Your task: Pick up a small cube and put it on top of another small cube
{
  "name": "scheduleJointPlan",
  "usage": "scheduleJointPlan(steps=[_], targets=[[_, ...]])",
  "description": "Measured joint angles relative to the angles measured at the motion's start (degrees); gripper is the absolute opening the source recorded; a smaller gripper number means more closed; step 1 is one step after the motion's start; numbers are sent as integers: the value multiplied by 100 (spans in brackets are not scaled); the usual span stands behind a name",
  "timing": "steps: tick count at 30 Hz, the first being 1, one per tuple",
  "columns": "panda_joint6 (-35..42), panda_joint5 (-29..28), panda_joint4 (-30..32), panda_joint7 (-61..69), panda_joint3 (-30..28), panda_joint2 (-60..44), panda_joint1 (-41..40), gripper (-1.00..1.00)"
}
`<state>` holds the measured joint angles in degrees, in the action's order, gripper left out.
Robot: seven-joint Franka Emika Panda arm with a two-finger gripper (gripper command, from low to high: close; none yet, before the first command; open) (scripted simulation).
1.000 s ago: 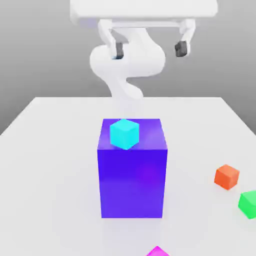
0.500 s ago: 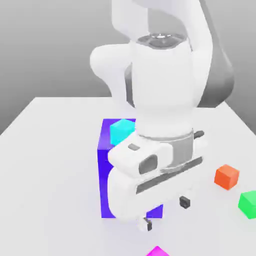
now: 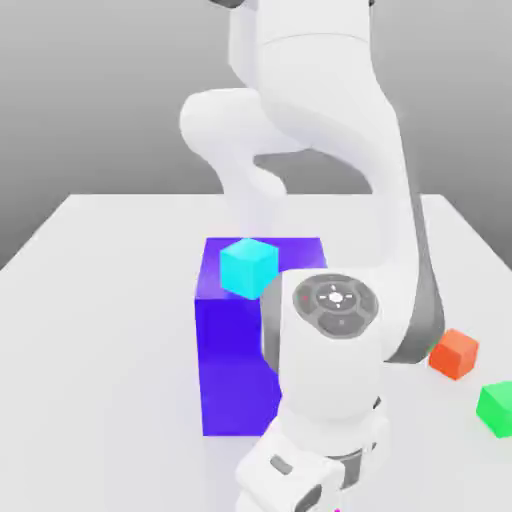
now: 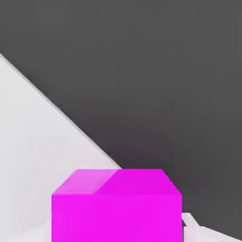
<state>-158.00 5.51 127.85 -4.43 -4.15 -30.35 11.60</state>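
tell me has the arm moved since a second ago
Yes. The arm has swung down from above and behind the blue-purple block to in front of it, low over the table.

The big blue-purple block (image 3: 235, 360) stands in the middle of the tabletop (image 3: 90, 300) and is the tallest obstacle; the cyan cube (image 3: 247, 266) sits on its top near the left front edge, leaving bare top surface to the right of it. The arm (image 3: 330, 330) itself crosses the lower centre of the exterior view, in front of the block's right half. At the right edge, the orange cube (image 3: 454, 353) and the green cube (image 3: 496, 408) lie near each other. The whole left side of the tabletop is open.
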Motion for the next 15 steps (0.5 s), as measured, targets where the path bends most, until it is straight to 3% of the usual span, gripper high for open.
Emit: scheduleJointPlan(steps=[4,15], targets=[[555,-115,162,-78,-88,714,88,-100],[734,-982,1056,-21,1456,1767,1966,-100]])
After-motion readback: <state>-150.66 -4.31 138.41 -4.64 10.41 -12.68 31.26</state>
